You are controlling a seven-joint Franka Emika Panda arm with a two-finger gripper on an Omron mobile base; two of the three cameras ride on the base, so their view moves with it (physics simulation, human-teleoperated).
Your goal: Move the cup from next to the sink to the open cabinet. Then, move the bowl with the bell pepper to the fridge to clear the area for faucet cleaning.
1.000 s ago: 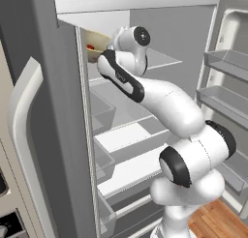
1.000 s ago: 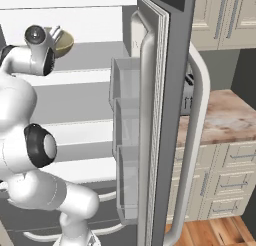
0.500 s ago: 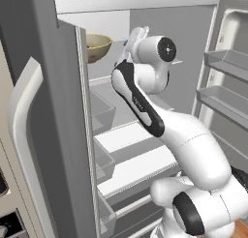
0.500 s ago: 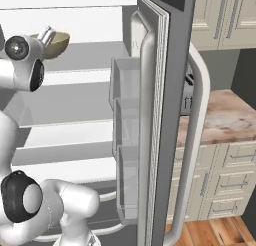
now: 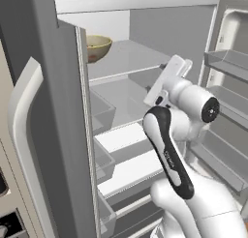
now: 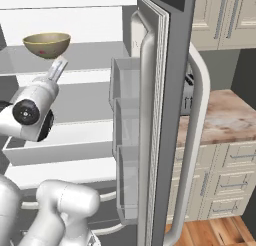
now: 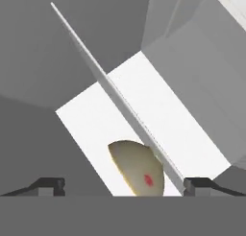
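One bowl [image 5: 98, 47] sits on the fridge [image 5: 48, 111] top shelf, my gripper [image 7: 124, 186] spread wide below it, leaving nothing visibly undone.

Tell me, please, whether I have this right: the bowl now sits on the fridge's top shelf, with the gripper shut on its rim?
Not quite. The bowl does sit on the top shelf of the fridge, but the gripper is open and apart from it, not shut on its rim. The left base view shows the gap; the hand view shows the fingertips spread wide.

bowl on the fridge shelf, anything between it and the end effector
Nothing; the right base view shows only bare white shelf between the wide pale yellow-olive bowl and the open end effector, which hangs apart below it.
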